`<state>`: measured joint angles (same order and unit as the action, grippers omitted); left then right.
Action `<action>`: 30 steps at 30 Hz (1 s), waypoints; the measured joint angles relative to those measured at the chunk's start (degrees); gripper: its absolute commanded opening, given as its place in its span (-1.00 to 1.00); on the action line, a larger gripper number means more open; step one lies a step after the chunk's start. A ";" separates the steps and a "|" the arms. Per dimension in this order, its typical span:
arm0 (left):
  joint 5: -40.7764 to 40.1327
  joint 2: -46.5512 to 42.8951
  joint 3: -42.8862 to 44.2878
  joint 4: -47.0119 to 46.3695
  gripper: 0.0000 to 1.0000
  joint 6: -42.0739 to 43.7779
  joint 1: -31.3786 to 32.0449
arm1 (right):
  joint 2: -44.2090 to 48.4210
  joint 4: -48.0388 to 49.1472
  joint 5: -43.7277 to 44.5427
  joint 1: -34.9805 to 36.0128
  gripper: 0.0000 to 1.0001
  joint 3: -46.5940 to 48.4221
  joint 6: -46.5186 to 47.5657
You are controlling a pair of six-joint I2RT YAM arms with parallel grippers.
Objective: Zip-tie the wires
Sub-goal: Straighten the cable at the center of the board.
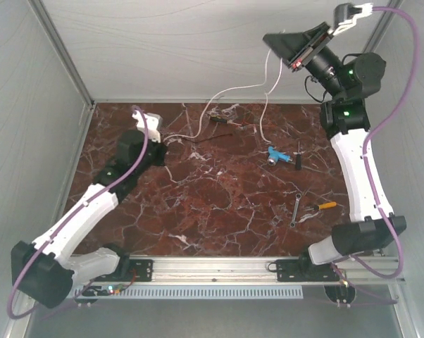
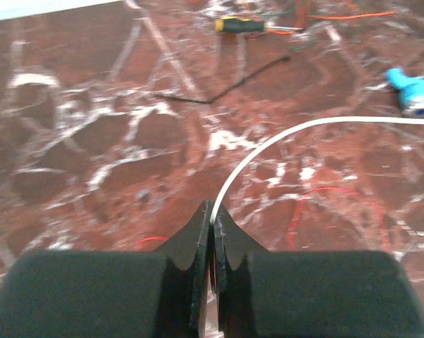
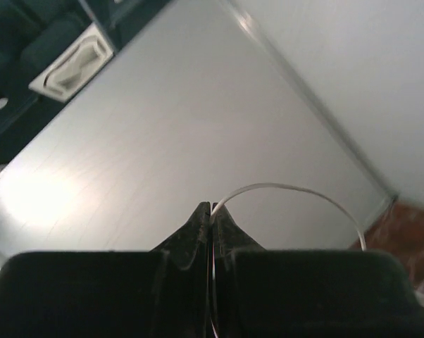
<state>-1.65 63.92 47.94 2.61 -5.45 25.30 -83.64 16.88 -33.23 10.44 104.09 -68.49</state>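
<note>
both clamp a thin white wire: your left jaws near the red marble table (image 1: 198,211), right jaws raised.

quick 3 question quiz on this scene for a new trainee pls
1. True or false: the right gripper is high above the table, shut on a white wire.
2. What does the left gripper pinch? A) a white wire B) the screwdriver C) the black strip
3. Fill in: of the wrench and the blue tool, the ___ lies closer to the table's near edge.

Key: 1 true; 2 A; 3 wrench
</note>
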 measured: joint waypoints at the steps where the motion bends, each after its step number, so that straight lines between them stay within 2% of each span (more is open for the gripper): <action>1: -0.83 -1.03 0.66 2.40 -1.00 1.18 -1.42 | -0.70 0.17 -3.76 -1.01 -1.00 -0.87 -2.14; 6: -4.83 -4.33 3.52 9.60 -1.00 7.63 -7.56 | -1.92 -0.44 -18.75 -2.23 -1.00 -9.53 -7.32; 8: -6.82 -4.66 3.80 10.58 -1.00 9.92 -9.16 | -1.62 -3.69 -22.75 -2.21 -1.00 -12.85 -5.03; 11: -10.29 -4.57 3.80 11.85 -1.00 12.46 -10.01 | 0.02 -13.99 -25.38 -1.64 -1.00 -15.50 3.87; 15: -14.36 -3.87 3.76 12.37 -1.00 14.93 -11.63 | 5.07 -29.53 -25.16 0.07 -1.00 -17.75 18.23; 19: -17.22 -3.17 3.10 12.33 -1.00 16.33 -12.85 | 11.13 -40.96 -24.37 2.14 -1.00 -22.75 29.14; 24: -19.80 -3.02 1.11 12.28 -1.00 17.77 -12.94 | 15.69 -51.74 -20.90 3.52 -1.00 -33.24 36.85; 30: -21.31 -3.65 -2.99 10.80 -1.00 19.74 -12.94 | 17.66 -62.97 -16.04 5.53 -1.00 -39.45 42.18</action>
<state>-22.96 60.27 44.95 13.41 14.28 12.36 -65.98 -46.09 -49.28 15.97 64.64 -26.30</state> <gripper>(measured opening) 0.003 0.003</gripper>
